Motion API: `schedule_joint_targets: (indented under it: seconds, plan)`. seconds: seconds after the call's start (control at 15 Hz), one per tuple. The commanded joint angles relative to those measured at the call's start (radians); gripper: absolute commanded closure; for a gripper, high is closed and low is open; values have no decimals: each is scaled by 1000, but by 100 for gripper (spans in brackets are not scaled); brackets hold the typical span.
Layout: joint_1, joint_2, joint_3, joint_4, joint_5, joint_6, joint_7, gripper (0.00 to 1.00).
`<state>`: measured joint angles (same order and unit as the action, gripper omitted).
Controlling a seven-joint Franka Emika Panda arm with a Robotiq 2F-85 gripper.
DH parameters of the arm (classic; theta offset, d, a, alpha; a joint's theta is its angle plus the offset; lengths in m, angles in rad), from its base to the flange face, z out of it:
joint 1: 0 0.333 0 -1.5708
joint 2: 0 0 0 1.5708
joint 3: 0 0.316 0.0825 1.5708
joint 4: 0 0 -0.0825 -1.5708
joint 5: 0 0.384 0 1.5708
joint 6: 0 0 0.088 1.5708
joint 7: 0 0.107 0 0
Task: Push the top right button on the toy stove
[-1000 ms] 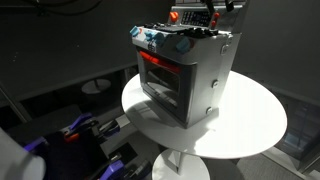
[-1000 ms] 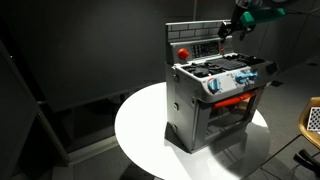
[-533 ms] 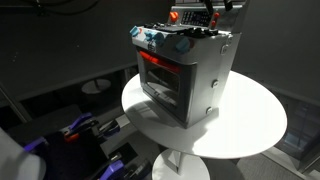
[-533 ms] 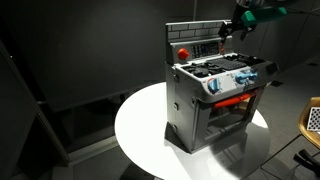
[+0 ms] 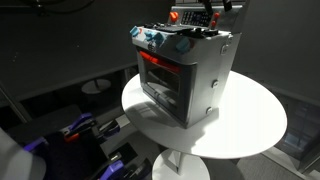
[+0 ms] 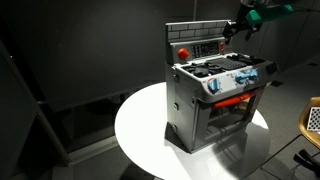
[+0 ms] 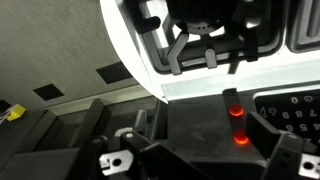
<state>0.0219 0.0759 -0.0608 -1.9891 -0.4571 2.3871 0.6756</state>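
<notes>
The toy stove is a boxy silver-grey oven with a dark window, a red handle and blue-and-white knobs. It stands on a round white table and shows in both exterior views. Its grey back control panel rises behind the burners. My gripper hovers at the panel's top right corner and also shows at the top edge of an exterior view. In the wrist view the gripper has its fingers apart, framing the panel and two glowing red buttons, one above the other. It holds nothing.
The table's edge comes close to the stove at one corner. Dark equipment with blue and purple parts sits low beside the table. A pale object stands at the frame edge. The surroundings are dark.
The gripper has shifted slightly up and away from the back panel's top right corner. The stove has not moved.
</notes>
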Motion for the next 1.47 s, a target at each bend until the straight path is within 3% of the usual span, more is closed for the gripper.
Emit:
schedule_joint_targets:
  seconds: [0.0,1.4]
  plan:
    - [-6,-15,-3,-4,-18,-27,28,0]
    - [-1,64,-10,66,-24,9,28,0]
